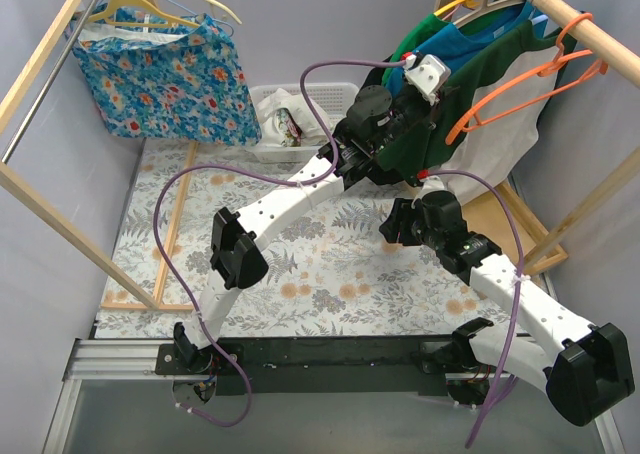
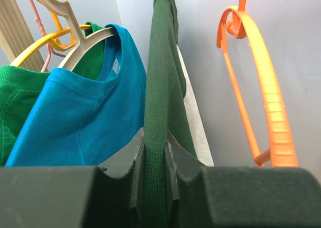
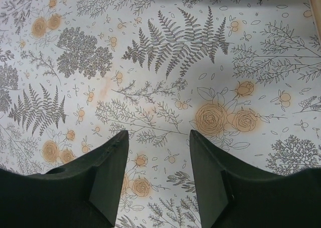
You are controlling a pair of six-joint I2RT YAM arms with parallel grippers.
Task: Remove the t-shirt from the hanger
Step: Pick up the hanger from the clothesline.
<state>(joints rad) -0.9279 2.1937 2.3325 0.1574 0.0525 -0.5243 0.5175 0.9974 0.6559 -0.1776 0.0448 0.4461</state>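
Note:
A dark green t-shirt [image 1: 497, 66] hangs from the right wooden rail [image 1: 590, 29]; whatever hanger carries it is hidden under the cloth. My left gripper [image 1: 405, 124] reaches up to the shirt's lower left side. In the left wrist view a vertical fold of the dark green t-shirt [image 2: 160, 82] runs up from between the jaws, and the left gripper [image 2: 155, 137] is shut on it. My right gripper [image 1: 392, 222] hovers low over the floral tablecloth [image 3: 165, 52]. The right gripper [image 3: 158, 135] is open with nothing between its fingers.
An empty orange hanger [image 1: 520, 84] hangs to the right of the t-shirt. A blue shirt [image 2: 85, 112] on a beige hanger [image 2: 83, 44] and a brighter green one [image 2: 15, 102] hang to its left. A floral dress [image 1: 160, 74] hangs at the back left, with a white basket [image 1: 290, 114] beside it.

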